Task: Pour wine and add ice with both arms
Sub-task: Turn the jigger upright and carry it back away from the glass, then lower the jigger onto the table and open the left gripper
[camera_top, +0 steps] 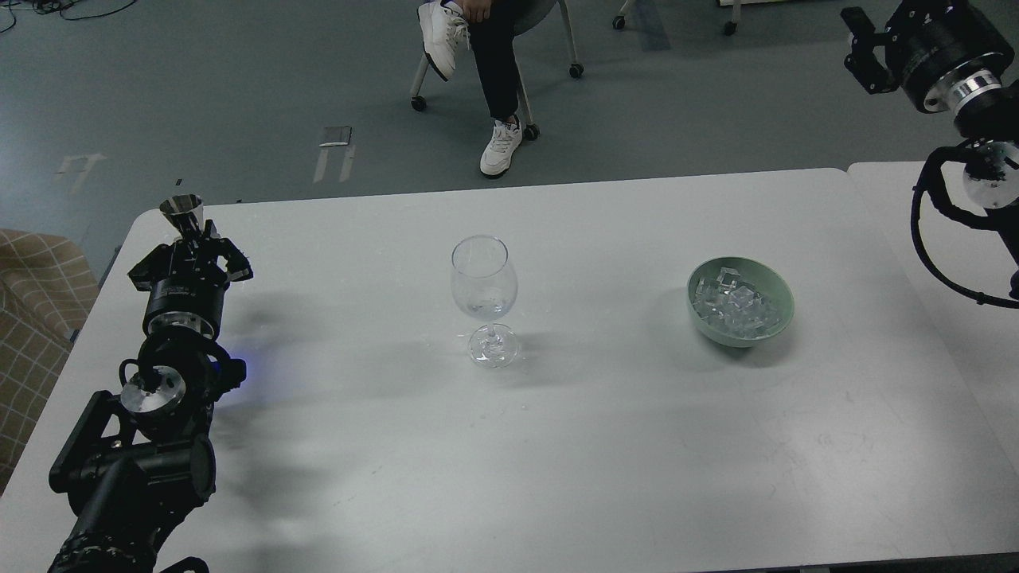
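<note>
On one table (557, 446): one glass (484, 298), one ice (732, 304) bowl (776, 314); both arms' finger states unclear.

Single view, from the robot's head. Looks forward and steeply down onto the white desk (557, 446), which fills most of the picture; its near edge runs off the bottom. Mid-range: whole desk width visible. Grey floor (199, 87) shows beyond the far edge. Left arm (151, 414) enters at lower left, right arm (955, 87) at upper right. No second view to compare.
</note>
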You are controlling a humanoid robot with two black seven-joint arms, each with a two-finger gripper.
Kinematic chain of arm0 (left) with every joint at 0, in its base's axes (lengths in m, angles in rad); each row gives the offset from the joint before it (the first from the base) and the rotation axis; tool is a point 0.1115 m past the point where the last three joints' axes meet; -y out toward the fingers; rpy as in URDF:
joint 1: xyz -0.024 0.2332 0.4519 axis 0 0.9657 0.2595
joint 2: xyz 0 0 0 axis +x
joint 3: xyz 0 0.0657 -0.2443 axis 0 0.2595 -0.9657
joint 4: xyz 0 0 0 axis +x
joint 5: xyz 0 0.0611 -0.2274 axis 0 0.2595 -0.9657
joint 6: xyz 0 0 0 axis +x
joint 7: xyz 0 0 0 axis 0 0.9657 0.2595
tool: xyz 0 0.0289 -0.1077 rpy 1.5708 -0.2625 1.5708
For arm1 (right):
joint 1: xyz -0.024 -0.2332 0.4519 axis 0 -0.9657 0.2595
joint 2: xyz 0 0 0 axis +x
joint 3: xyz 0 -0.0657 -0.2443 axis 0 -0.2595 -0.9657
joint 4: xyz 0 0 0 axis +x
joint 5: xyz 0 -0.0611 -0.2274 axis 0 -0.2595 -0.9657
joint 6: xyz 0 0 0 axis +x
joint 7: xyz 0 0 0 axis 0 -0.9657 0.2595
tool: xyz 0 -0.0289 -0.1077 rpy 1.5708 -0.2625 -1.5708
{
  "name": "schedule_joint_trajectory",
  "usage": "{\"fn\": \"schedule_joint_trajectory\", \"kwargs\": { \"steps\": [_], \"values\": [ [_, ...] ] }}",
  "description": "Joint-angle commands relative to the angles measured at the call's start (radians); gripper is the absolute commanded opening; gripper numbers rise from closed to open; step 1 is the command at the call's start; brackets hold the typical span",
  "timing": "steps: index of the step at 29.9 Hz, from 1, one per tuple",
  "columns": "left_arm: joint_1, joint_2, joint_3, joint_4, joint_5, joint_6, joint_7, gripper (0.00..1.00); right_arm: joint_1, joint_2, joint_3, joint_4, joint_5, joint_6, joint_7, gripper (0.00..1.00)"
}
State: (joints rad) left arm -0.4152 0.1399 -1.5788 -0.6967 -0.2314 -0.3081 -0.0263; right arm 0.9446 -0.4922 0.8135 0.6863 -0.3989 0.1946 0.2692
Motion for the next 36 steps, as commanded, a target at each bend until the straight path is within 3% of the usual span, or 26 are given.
{"fn": "schedule_joint_trajectory", "kwargs": {
  "steps": [1,21,27,36],
  "values": [
    [0.001,-0.020,0.000,0.011,0.000,-0.002,-0.004,0.15,-0.001,0.004,-0.002,-0.001,0.000,-0.001,0.001,1.00],
    [0.001,-0.031,0.016,0.017,0.006,0.018,-0.014,0.29,-0.001,0.006,-0.005,-0.001,0.000,-0.001,0.001,1.00],
    [-0.001,-0.031,0.017,0.023,0.011,0.020,-0.012,0.45,0.002,0.004,-0.005,-0.001,0.000,-0.001,-0.001,1.00],
    [-0.001,-0.028,0.031,0.023,0.012,0.020,-0.010,0.47,0.000,0.004,-0.005,-0.001,0.000,-0.001,0.001,1.00]
  ]
}}
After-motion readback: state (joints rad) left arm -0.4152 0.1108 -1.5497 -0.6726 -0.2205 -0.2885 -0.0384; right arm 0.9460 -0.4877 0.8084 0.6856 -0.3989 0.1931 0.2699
